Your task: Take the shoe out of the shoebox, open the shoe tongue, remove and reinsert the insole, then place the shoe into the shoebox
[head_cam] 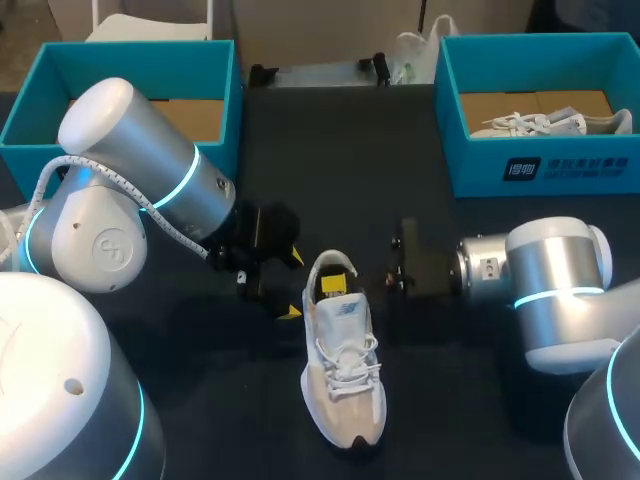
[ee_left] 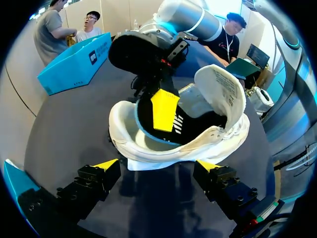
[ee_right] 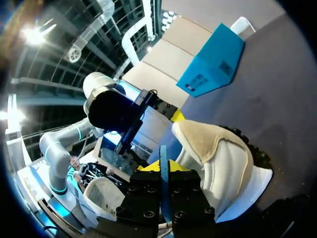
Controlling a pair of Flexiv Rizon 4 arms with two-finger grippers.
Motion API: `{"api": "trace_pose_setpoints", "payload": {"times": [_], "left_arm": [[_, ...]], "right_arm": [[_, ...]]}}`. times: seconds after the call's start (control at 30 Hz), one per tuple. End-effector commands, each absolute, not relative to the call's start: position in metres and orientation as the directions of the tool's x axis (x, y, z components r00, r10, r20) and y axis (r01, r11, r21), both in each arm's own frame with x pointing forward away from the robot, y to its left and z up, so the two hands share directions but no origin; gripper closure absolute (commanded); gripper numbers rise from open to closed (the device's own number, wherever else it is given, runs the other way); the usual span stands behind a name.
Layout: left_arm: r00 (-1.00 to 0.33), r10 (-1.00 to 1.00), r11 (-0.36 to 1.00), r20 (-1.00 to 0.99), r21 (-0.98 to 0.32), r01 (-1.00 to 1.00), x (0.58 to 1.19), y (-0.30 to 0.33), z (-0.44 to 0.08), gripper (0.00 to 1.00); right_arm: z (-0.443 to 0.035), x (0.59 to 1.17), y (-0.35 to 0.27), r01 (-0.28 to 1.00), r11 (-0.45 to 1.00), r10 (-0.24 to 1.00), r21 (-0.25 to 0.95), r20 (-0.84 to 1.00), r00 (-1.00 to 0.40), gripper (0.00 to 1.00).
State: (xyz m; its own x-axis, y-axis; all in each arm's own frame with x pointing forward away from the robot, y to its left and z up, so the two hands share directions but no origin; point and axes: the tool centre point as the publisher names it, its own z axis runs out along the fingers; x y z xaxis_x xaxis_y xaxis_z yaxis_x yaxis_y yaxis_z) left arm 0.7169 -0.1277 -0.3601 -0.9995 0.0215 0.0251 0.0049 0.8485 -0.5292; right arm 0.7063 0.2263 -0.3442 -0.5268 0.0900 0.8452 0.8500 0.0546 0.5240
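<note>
Your right gripper pinches the insole inside the shoe on the desk, jaws closed thin on it; your left gripper holds jaws wide and empty, with the heel just ahead between them and the shoe's long axis running across its view.

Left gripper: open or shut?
Open. The left gripper shows its yellow tips wide apart in its wrist view; the shoe lies ahead, not clamped between them.
</note>
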Motion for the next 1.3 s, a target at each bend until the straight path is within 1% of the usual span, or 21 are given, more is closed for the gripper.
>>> {"api": "trace_pose_setpoints", "payload": {"times": [0.03,0.2,0.23,0.27,0.33,0.37,0.4,0.43,0.47,0.6,0.7,0.83,0.97,1.13,1.3], "left_arm": [[-0.999,0.022,0.848,0.025,-0.529,0.006,0.717,-0.128,-0.361,0.0],[-0.999,0.022,0.848,0.025,-0.529,0.006,0.717,-0.128,-0.361,0.0],[-0.999,0.022,0.848,0.025,-0.529,0.006,0.717,-0.128,-0.361,0.0],[-0.999,0.022,0.848,0.025,-0.529,0.006,0.717,-0.128,-0.361,0.0],[-0.999,0.022,0.848,0.025,-0.529,0.006,0.717,-0.128,-0.361,0.0],[-0.999,0.022,0.848,0.025,-0.529,0.006,0.717,-0.128,-0.361,0.0],[-0.999,0.022,0.848,0.025,-0.529,0.006,0.717,-0.128,-0.361,0.0],[-0.999,0.028,0.848,0.026,-0.529,0.01,0.717,-0.128,-0.36,0.0],[-0.999,0.029,0.849,0.025,-0.529,0.011,0.717,-0.127,-0.359,0.0],[-0.999,0.033,0.85,0.025,-0.527,0.015,0.718,-0.121,-0.358,0.0],[-0.999,0.032,0.854,0.025,-0.521,0.014,0.719,-0.116,-0.357,0.0],[-0.999,0.031,0.862,0.023,-0.507,0.015,0.721,-0.106,-0.354,0.0],[-0.999,0.029,0.866,0.024,-0.5,0.014,0.725,-0.097,-0.351,0.0],[-1.0,0.01,0.871,0.026,-0.492,-0.004,0.729,-0.087,-0.351,0.0],[-1.0,-0.012,0.872,0.028,-0.488,-0.024,0.735,-0.078,-0.35,0.0]], "right_arm": [[-0.355,0.698,0.227,0.86,0.052,0.091,0.507,0.856,-0.51,1.0],[-0.349,0.693,0.228,0.855,0.055,0.097,0.516,0.85,-0.519,1.0],[-0.347,0.693,0.228,0.852,0.057,0.097,0.52,0.847,-0.523,0.88],[-0.345,0.694,0.228,0.849,0.058,0.098,0.526,0.843,-0.529,0.65],[-0.341,0.695,0.228,0.843,0.064,0.1,0.534,0.837,-0.538,0.46],[-0.339,0.695,0.229,0.84,0.068,0.102,0.538,0.834,-0.542,0.3],[-0.337,0.696,0.229,0.838,0.072,0.102,0.541,0.832,-0.546,0.17],[-0.334,0.696,0.229,0.837,0.078,0.103,0.542,0.83,-0.548,0.11],[-0.332,0.696,0.23,0.836,0.084,0.107,0.543,0.829,-0.549,0.08],[-0.324,0.697,0.229,0.83,0.109,0.12,0.548,0.821,-0.558,0.06],[-0.319,0.698,0.224,0.827,0.126,0.129,0.548,0.818,-0.561,0.09],[-0.314,0.7,0.22,0.824,0.159,0.141,0.544,0.813,-0.564,0.08],[-0.309,0.702,0.217,0.825,0.188,0.146,0.533,0.815,-0.561,0.1],[-0.307,0.699,0.216,0.826,0.204,0.138,0.526,0.82,-0.556,0.08],[-0.304,0.698,0.211,0.828,0.217,0.162,0.517,0.817,-0.553,0.07]]}}
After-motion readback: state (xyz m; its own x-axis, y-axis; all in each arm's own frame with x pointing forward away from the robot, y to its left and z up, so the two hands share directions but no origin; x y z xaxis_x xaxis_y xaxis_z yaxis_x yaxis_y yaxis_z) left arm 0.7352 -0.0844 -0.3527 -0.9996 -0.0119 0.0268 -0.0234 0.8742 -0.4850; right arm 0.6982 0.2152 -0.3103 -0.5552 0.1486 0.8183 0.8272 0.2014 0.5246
